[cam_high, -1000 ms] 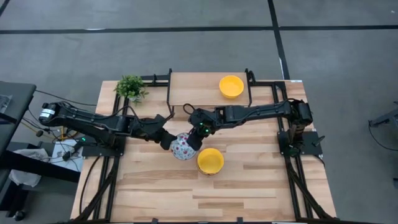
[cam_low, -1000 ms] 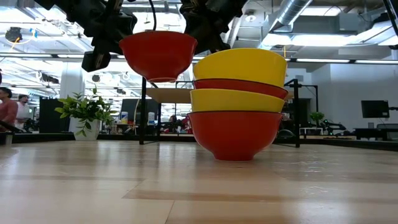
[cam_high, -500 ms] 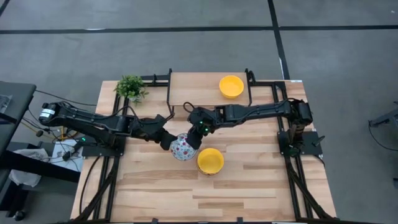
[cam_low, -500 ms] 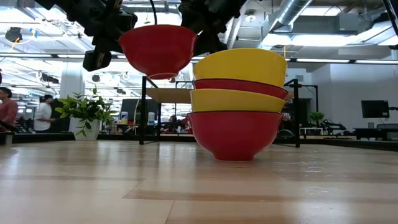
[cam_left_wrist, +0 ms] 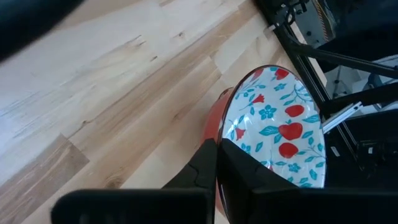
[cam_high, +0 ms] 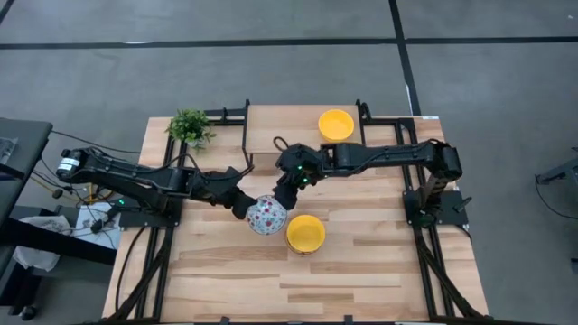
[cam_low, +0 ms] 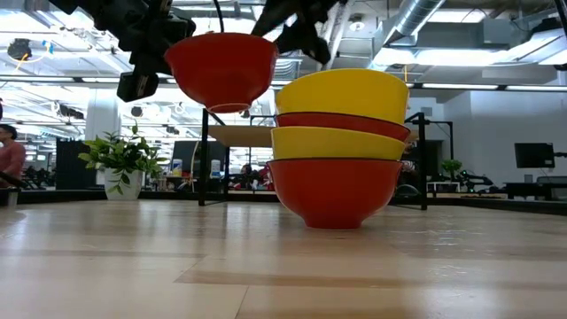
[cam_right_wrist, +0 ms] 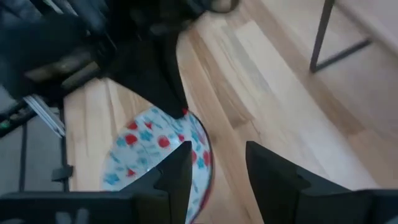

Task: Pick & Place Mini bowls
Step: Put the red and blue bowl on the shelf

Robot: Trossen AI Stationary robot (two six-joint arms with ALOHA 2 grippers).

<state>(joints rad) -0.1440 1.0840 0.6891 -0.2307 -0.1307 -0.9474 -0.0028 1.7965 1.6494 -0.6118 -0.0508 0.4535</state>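
Aloft: floral mini bowl clamped in left tool; right tool apart, just beside; stacked bowls on tabletop.

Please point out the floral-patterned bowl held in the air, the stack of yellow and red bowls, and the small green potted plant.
Floral-patterned bowl (cam_high: 267, 215), high view, on its patterned inside.
Stack of yellow and red bowls (cam_low: 338, 146), low view, on the lower yellow bowl's side.
Green potted plant (cam_high: 190, 126), high view, on its leaves.
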